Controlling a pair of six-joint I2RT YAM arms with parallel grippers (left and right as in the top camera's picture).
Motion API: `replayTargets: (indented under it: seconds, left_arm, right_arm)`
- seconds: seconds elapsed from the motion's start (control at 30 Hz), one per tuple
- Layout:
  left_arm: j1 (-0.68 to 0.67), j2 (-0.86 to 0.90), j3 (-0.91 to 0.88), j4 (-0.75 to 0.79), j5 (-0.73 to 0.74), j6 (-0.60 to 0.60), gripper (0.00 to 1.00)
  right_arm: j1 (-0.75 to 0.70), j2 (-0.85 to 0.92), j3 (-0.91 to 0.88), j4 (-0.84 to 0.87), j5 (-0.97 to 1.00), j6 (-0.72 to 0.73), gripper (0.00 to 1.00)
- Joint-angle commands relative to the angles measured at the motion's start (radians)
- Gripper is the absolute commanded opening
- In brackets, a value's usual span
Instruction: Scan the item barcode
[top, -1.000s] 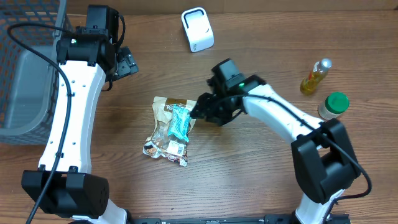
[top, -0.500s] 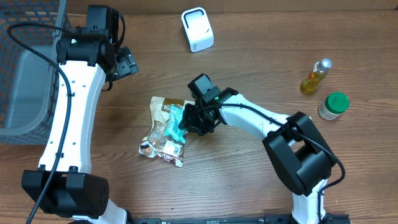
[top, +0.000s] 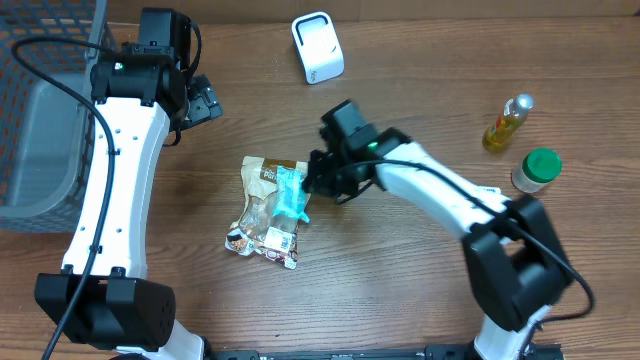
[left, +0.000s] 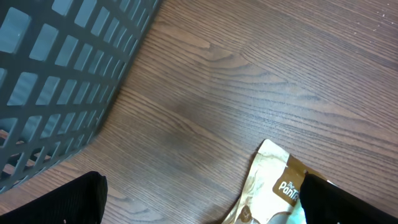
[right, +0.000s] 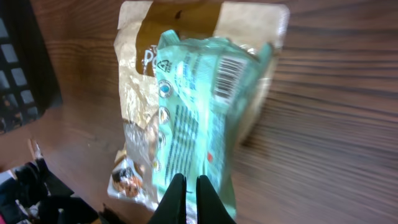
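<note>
Only the right wrist view shows the barcode (right: 230, 65) on the crinkly teal packet (right: 193, 118), lying atop a tan pouch (right: 134, 93) on the wood-grain tabletop (right: 336, 124); right tool (right: 186, 186) is shut above it, holding nothing, left tool (top: 207, 102) gapes apart

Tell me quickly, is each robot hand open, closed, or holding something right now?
Left hand: open, holding nothing.
Right hand: closed, holding nothing.
</note>
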Motion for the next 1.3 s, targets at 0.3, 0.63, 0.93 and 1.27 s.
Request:
replayTargets:
  seconds: [0.3, 0.63, 0.93, 1.27]
  left_arm:
    - [-0.013, -0.013, 0.019, 0.001, -0.014, 0.019, 1.0]
    - [-0.013, -0.013, 0.019, 0.001, -0.013, 0.019, 0.99]
    - [-0.013, -0.013, 0.019, 0.001, -0.014, 0.019, 0.99]
    - [-0.013, -0.013, 0.019, 0.001, -0.014, 0.019, 1.0]
  right_arm:
    - [-0.108, -0.034, 0.009, -0.145, 0.014, -0.195, 0.41]
    - [0.021, -0.031, -0.024, -0.006, 0.073, -0.012, 0.56]
    - [0.075, 0.008, -0.082, 0.11, 0.169, 0.111, 0.5]
    - [0.109, 0.145, -0.085, 0.229, 0.138, 0.116, 0.4]
